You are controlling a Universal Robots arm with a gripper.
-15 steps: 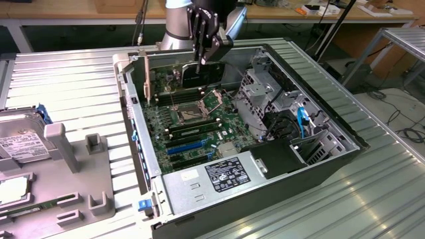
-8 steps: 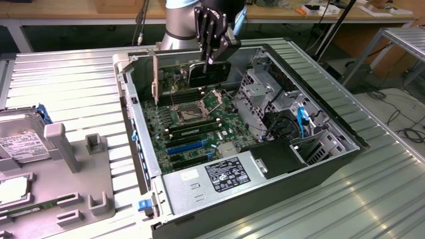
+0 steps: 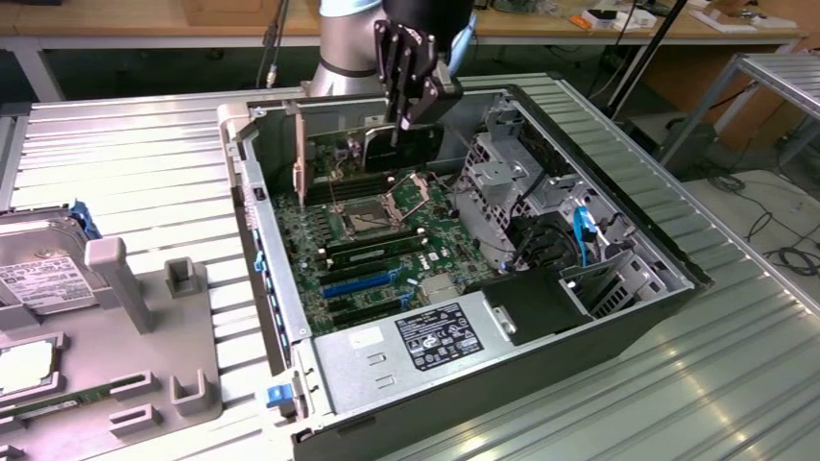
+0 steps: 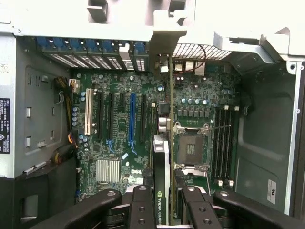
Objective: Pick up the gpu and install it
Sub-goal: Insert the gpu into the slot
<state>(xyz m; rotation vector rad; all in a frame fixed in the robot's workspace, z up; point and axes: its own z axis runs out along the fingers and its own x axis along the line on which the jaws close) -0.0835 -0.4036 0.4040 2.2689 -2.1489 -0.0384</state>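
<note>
The gpu [image 3: 372,146] hangs upright from my gripper at the open computer case [image 3: 263,250], in the air over the motherboard [image 3: 384,250] near the CPU socket [image 3: 365,221]. Its silver bracket [image 3: 299,158] faces the case's rear wall. My gripper [image 3: 399,123] is shut on the card's upper edge from above. In the wrist view the gpu [image 4: 161,157] runs edge-on between my black fingers [image 4: 141,210], its bracket [image 4: 167,47] above the case's rear rim, to the right of the slot openings. The blue slot [image 4: 132,117] lies beside the card. The card's lower edge touches no slot.
A power supply [image 3: 410,341] fills the near end of the case, and a drive cage [image 3: 513,182] stands on the exterior view's right. Memory sticks [image 4: 221,143] sit past the socket. A hard drive [image 3: 33,279] and a grey fixture [image 3: 141,307] lie outside the case.
</note>
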